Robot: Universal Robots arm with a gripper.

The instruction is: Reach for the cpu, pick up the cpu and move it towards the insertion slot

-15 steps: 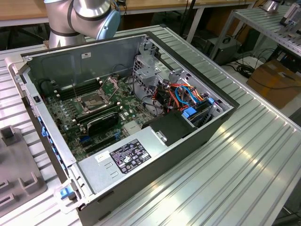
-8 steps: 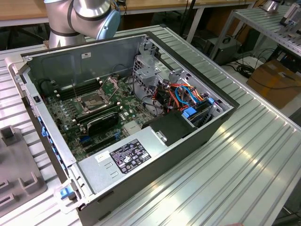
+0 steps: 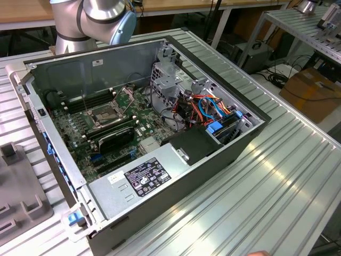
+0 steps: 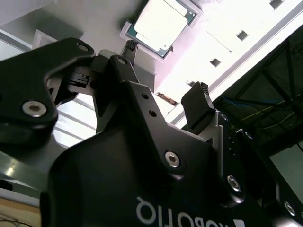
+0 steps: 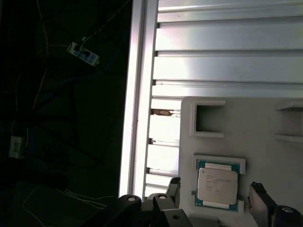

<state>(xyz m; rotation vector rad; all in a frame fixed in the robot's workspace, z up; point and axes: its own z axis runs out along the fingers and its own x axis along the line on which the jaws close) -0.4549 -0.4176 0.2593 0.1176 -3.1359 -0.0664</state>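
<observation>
Your gripper (image 5: 215, 194) spread wide, chip (image 5: 217, 185) just beyond and between its fingertips, untouched, lying flat in a pale tray (image 5: 265, 127) pocket, metal face up, square, edges parallel to the tray

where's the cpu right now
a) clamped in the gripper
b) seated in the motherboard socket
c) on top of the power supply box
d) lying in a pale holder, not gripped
d: in the first wrist view the cpu lies flat in the pale holder, and in the second wrist view the gripper has its fingers spread apart, short of the chip.
</observation>
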